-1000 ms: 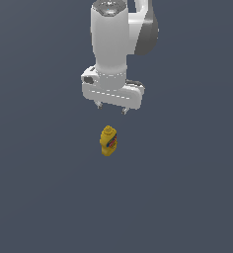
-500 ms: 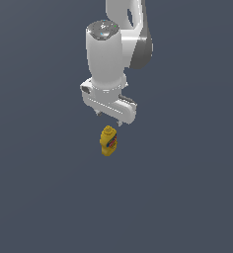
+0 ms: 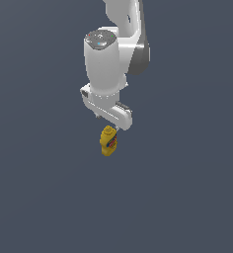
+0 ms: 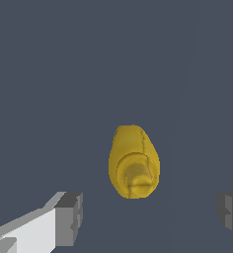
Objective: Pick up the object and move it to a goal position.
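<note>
The object, a small yellow squeeze bottle (image 3: 108,141) with a red label, stands upright on the dark grey floor. My gripper (image 3: 108,124) hangs just above its cap, and the white hand hides most of the fingers in the exterior view. The wrist view looks down on the bottle (image 4: 134,161), nozzle cap toward the camera. The gripper (image 4: 149,213) is open there. One grey fingertip (image 4: 69,217) and the other (image 4: 230,210) stand wide apart, touching nothing, and the bottle lies off the line between them.
The dark grey floor (image 3: 187,197) runs flat all around the bottle. The white arm (image 3: 123,44) rises behind and above the gripper.
The arm has come down toward the bottle and the hand has turned about its axis. The bottle has stayed in place.
</note>
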